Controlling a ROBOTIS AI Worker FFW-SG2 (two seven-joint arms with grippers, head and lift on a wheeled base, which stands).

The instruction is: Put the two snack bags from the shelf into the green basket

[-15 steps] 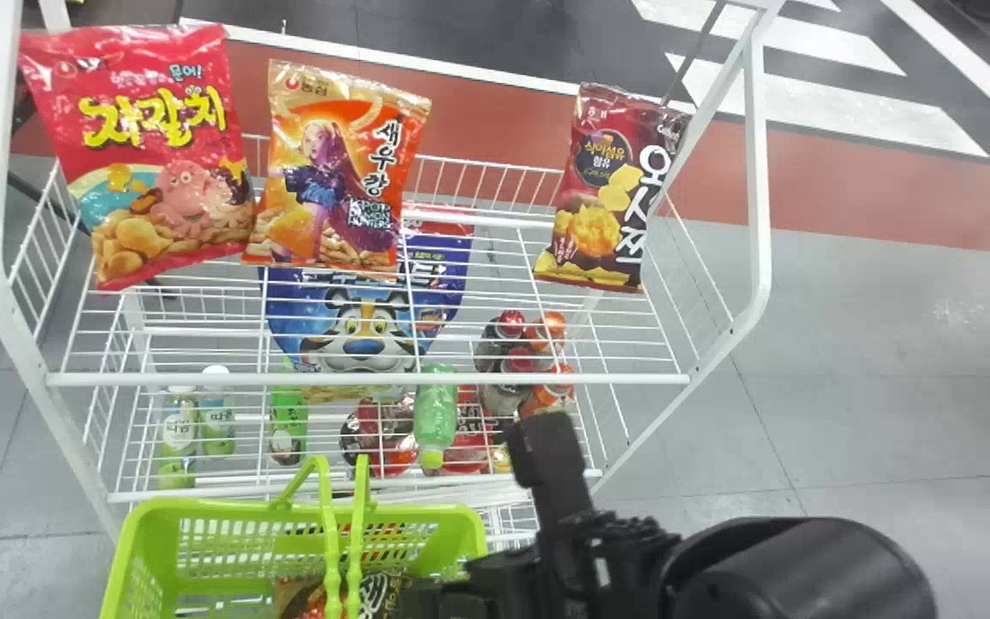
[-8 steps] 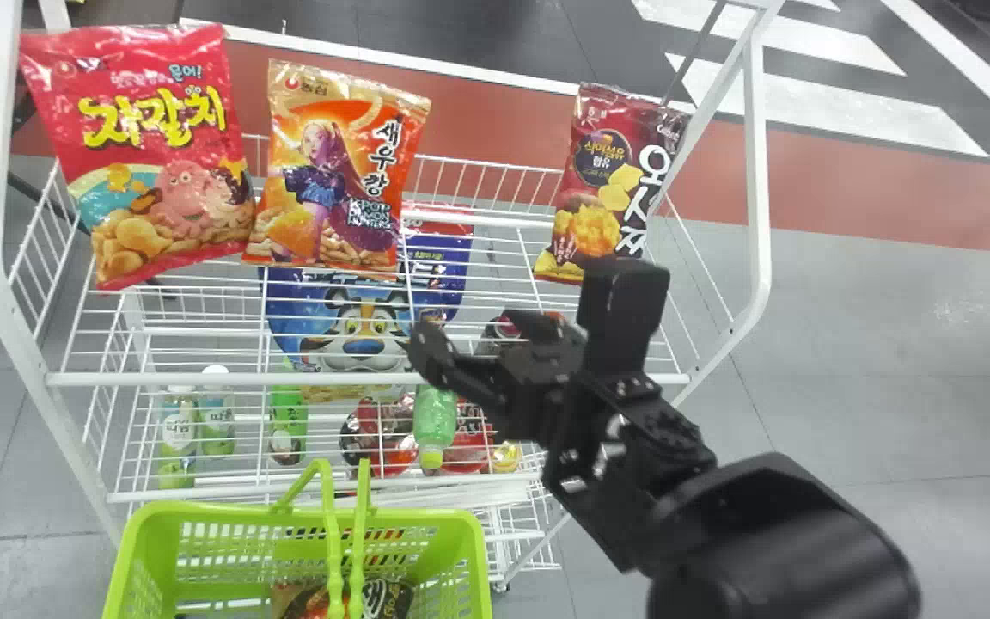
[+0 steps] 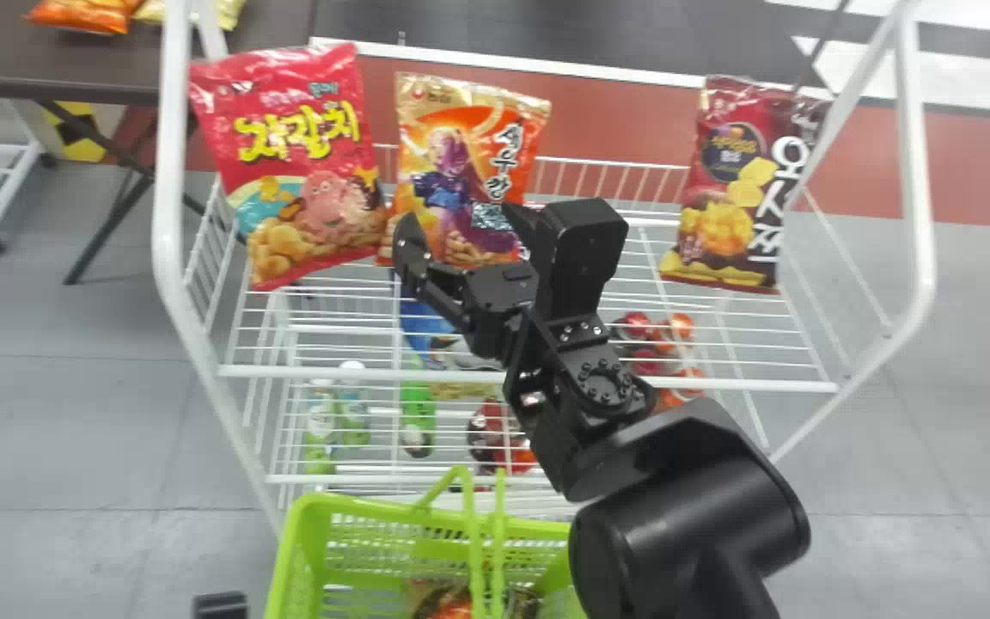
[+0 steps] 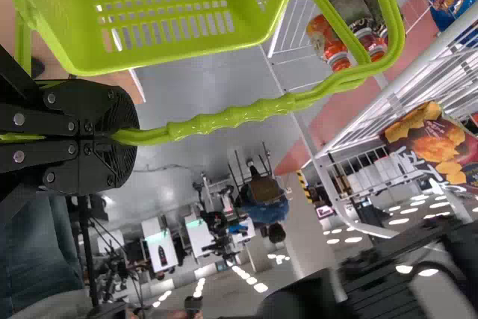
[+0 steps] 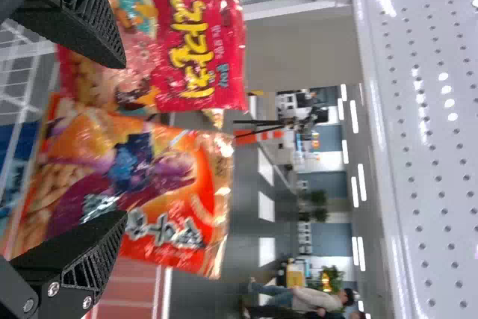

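While the right gripper (image 3: pixel 462 225) hangs in front of the orange bag (image 3: pixel 448 168), its fingers spread, a red bag (image 3: pixel 289 172) stands left on the shelf (image 3: pixel 375 375) and a maroon bag (image 3: pixel 723 202) right. Near, the left gripper (image 4: pixel 133 137) pinches the handle (image 4: pixel 224 117) of the green basket (image 3: pixel 293 559), which holds another bag (image 3: pixel 448 606).
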